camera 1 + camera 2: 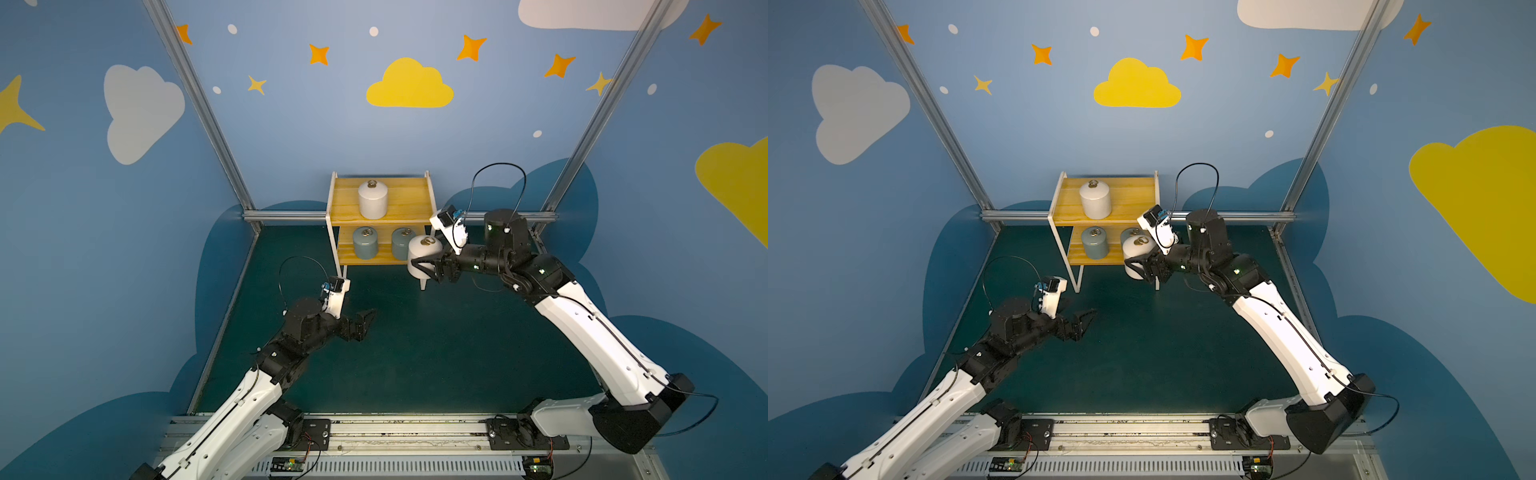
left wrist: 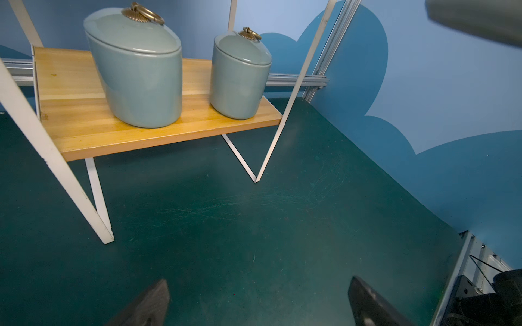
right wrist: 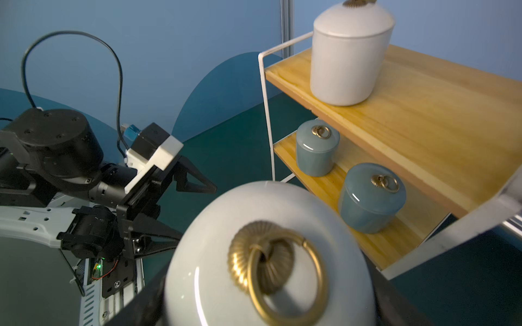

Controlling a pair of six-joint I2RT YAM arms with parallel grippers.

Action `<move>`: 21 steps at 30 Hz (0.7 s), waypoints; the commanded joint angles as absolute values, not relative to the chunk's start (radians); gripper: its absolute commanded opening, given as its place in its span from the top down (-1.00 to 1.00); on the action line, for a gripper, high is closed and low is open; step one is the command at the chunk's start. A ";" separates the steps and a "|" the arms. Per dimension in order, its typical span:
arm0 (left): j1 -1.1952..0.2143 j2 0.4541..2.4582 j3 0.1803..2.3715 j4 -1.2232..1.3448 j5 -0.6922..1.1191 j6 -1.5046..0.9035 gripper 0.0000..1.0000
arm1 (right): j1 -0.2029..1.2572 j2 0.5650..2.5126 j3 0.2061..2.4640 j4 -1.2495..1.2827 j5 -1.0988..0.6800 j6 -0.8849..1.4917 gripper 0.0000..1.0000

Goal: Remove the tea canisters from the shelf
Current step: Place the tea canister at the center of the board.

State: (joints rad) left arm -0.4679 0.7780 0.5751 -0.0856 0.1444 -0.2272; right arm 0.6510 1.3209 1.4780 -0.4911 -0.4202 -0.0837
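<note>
In a top view: gripping a white canister [image 1: 424, 249] in the right gripper [image 1: 420, 266], shut snug, just off the shelf [image 1: 409, 199] front. Left wrist: nothing in the left gripper [image 2: 258, 288], spread wide, grey-blue canisters [image 2: 141, 70] ahead. Right wrist: hold upright (loose lid?), lower clear of the leg; contact line hidden under the dome.

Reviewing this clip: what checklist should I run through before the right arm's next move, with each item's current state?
1. Grip: right gripper fingers shut on held white canister: ok.
2. Held canister off the shelf boards: ok.
3. Gap to front leg: cannot tell.
4. Other arm: left gripper open, empty: ok.
5. Shelf emptied: not ok; top white canister and two grey-blue canisters stand on it.
</note>
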 commanded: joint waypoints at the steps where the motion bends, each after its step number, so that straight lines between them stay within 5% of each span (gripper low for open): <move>1: -0.469 0.764 0.598 -0.110 0.128 -0.209 -1.00 | 0.679 1.232 1.396 -0.360 -0.370 -0.077 -0.19; 21: -0.469 0.759 0.588 -0.113 0.115 -0.166 -1.00 | 0.878 0.986 0.734 0.038 -0.167 0.010 -0.17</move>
State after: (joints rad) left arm -0.4679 0.7574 0.5751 -0.1139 0.1211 -0.1890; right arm 0.8551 1.0286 0.7574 -0.1360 -0.2195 -0.0105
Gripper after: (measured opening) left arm 0.999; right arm 0.776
